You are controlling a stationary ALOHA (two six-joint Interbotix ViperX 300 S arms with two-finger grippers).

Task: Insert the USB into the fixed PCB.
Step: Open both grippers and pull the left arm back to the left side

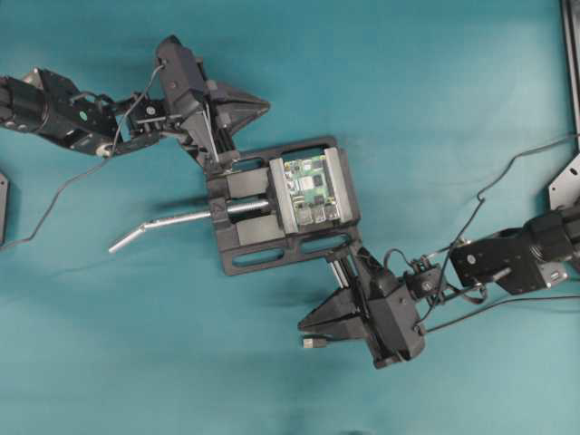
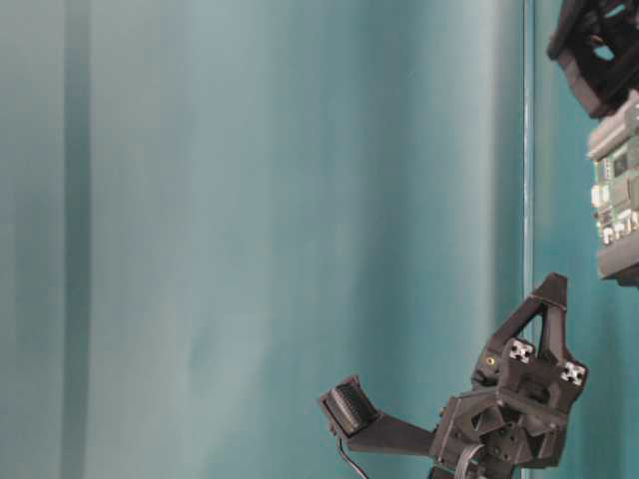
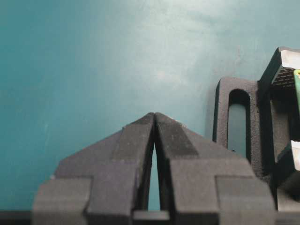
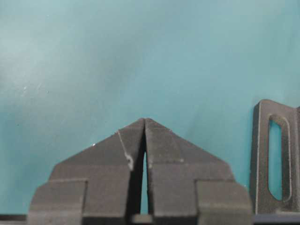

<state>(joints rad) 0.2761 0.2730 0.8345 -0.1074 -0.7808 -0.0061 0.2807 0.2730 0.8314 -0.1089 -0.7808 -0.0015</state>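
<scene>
The fixed PCB (image 1: 308,190) is a small green board clamped between the grey jaws of a black vise (image 1: 245,237) at mid-table. It also shows at the right edge of the table-level view (image 2: 613,195). The USB (image 1: 314,343) lies on the cloth with its silvery tip pointing left and its black cable running right under the right arm. My right gripper (image 1: 304,323) is shut and empty, just above the plug and in front of the vise; its fingertips meet in the right wrist view (image 4: 144,121). My left gripper (image 1: 265,107) is shut and empty behind the vise (image 3: 154,115).
The bent silver vise handle (image 1: 168,223) sticks out to the left. The vise's slotted base shows beside each gripper (image 3: 239,126) (image 4: 275,161). A black metal bracket (image 1: 566,177) stands at the right edge. Teal cloth (image 1: 435,82) covers the table.
</scene>
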